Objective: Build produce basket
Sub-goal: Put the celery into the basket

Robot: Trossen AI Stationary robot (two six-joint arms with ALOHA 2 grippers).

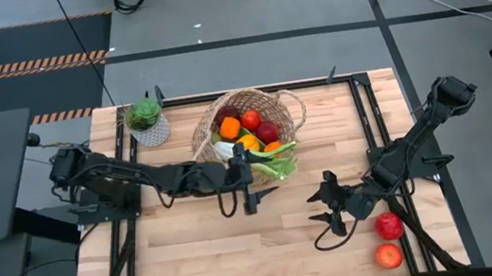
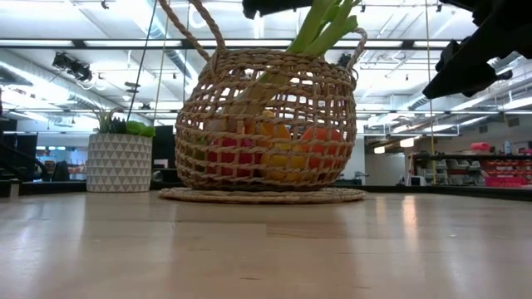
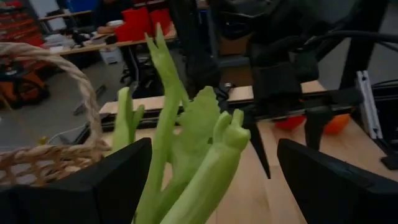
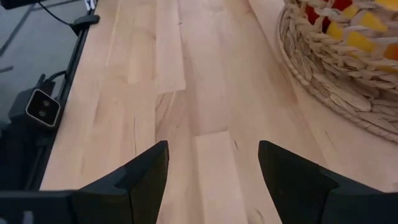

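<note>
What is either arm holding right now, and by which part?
Nothing is held. The left end effector stands open around the leek's green leaves at the basket, not clamping them. The right end effector is open over bare table.

1. Even, bright overhead light falls on the tabletop (image 1: 205,258), with only soft shadows under the arms.
2. In the low view, ceiling strip lights glare and reflect off the wood.
3. In the left wrist view, the leek (image 3: 186,155) and the room behind it look blurred.

Behind your worktop (image 1: 195,259): grey floor (image 1: 257,3), hazard-striped mat (image 1: 17,65), ceiling strip lights (image 2: 91,43), shelving with red bins (image 2: 490,170)
</note>
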